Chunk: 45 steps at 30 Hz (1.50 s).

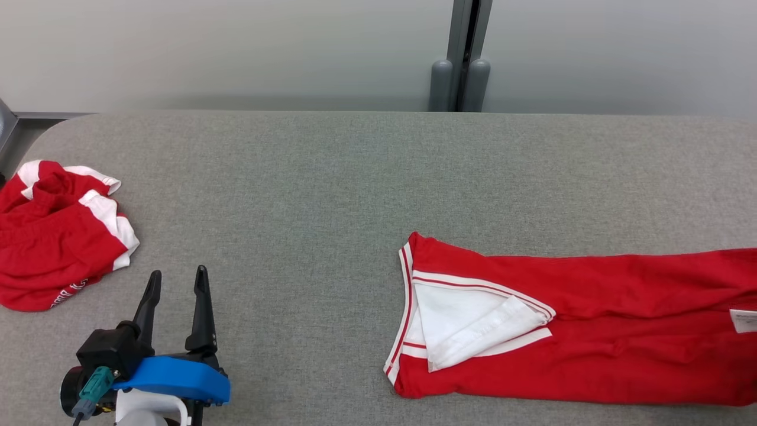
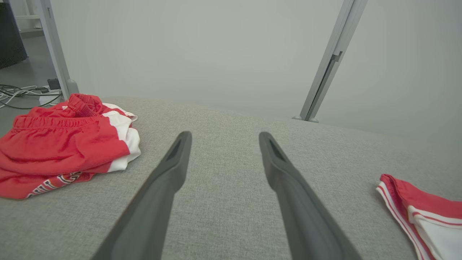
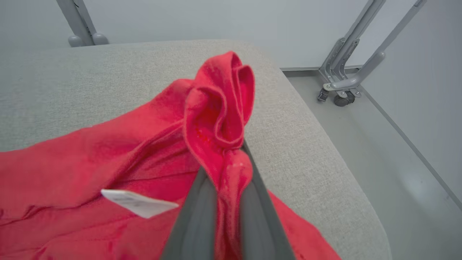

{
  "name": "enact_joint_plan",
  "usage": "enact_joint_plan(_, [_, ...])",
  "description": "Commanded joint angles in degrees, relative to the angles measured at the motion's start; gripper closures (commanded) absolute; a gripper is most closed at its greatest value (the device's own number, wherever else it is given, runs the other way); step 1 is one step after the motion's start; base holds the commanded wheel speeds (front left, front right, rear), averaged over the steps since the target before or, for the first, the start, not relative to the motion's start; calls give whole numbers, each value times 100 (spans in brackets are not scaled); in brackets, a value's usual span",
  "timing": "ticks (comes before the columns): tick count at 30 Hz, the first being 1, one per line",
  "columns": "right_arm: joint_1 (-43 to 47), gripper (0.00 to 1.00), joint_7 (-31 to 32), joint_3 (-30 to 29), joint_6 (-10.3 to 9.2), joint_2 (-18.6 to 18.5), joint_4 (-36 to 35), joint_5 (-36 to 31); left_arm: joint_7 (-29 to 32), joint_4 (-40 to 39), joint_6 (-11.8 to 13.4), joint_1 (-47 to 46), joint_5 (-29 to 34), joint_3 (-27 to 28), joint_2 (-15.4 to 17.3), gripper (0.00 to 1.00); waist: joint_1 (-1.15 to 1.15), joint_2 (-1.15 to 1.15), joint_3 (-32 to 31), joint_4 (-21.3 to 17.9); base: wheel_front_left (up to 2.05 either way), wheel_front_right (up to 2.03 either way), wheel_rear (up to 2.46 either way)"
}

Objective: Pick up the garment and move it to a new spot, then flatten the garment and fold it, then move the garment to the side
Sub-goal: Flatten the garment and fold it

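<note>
The garment (image 1: 591, 331) is red with white-and-red trim. It lies folded into a long strip on the right of the grey table (image 1: 355, 177), with a white inner flap at its left end. In the left wrist view its trimmed end (image 2: 415, 202) shows at the lower right. My right gripper (image 3: 223, 159) is shut on a bunched fold of the garment (image 3: 108, 151) near the table's right end, and the cloth stands up above the fingertips. A white tag (image 3: 139, 204) sticks out beside the fingers. My left gripper (image 1: 178, 272) hovers open over bare table at the lower left, and nothing lies between its fingers (image 2: 285, 173).
A second red-and-white piece of clothing (image 1: 53, 236) lies crumpled at the table's left edge, just left of my left gripper (image 2: 224, 134). The table's rounded right edge (image 3: 325, 144) drops to the floor, where a frame on casters (image 3: 341, 99) stands. A grey post (image 1: 461, 59) rises behind the table.
</note>
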Motion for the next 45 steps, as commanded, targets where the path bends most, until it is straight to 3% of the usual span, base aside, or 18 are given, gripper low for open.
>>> enact_joint_plan(1, [99, 100, 92, 203, 0, 78, -192, 18, -24, 26, -32, 25, 45, 49, 9, 0, 0, -1, -41, -42, 0, 0, 0])
enact_joint_plan(7, [187, 100, 230, 1478, 0, 285, -499, 240, -24, 57, -55, 23, 103, 70, -14, 0, 0, -1, -124, -111, 0, 0, 0])
enact_joint_plan(8, [187, 100, 230, 1478, 0, 285, -499, 240, -24, 57, -55, 23, 103, 70, -14, 0, 0, -1, -124, -111, 0, 0, 0])
enact_joint_plan(9, [155, 100, 214, 2051, 0, 312, -488, 351, -24, 56, -62, 10, 131, 67, -17, 0, 0, -1, -133, -120, 0, 0, 0])
enact_joint_plan(18, [-597, 100, -28, 4361, 0, 312, 561, 1052, -24, 104, -106, -109, 157, -4, -41, 0, 0, -1, -93, -44, 0, 0, 0])
enact_joint_plan(21, [-955, 100, -143, 4865, 0, 311, 1066, 1210, -24, 123, -123, -151, 156, -33, -54, 0, 0, -1, -72, 49, 0, 0, 0])
enact_joint_plan(31, [-1703, 100, -473, 5429, 0, 311, 2286, 1537, -25, 217, -161, -212, 130, -92, -84, 0, 0, -1, -4, 302, 0, 0, 0])
enact_joint_plan(32, [-1747, 0, -490, 5469, 0, 312, 2374, 1574, -25, 229, -165, -221, 130, -95, -84, 0, 0, -1, 2, 318, 0, 0, 0])
enact_joint_plan(36, [-1842, 0, -696, 5633, 0, 312, 2432, 2039, -25, 271, -183, -224, 112, -78, -76, 0, 0, -1, -12, 333, 0, 0, 0])
enact_joint_plan(41, [-1754, 0, -891, 5937, 0, 309, 1776, 3137, -25, 294, -179, -92, 110, 1, -44, 0, 0, -1, -134, 236, 0, 0, 0])
enact_joint_plan(45, [-1557, 0, -951, 5691, 0, 302, 1037, 2999, -25, 249, -150, 6, 124, 76, -38, 0, 0, -1, -252, 106, 0, 0, 0])
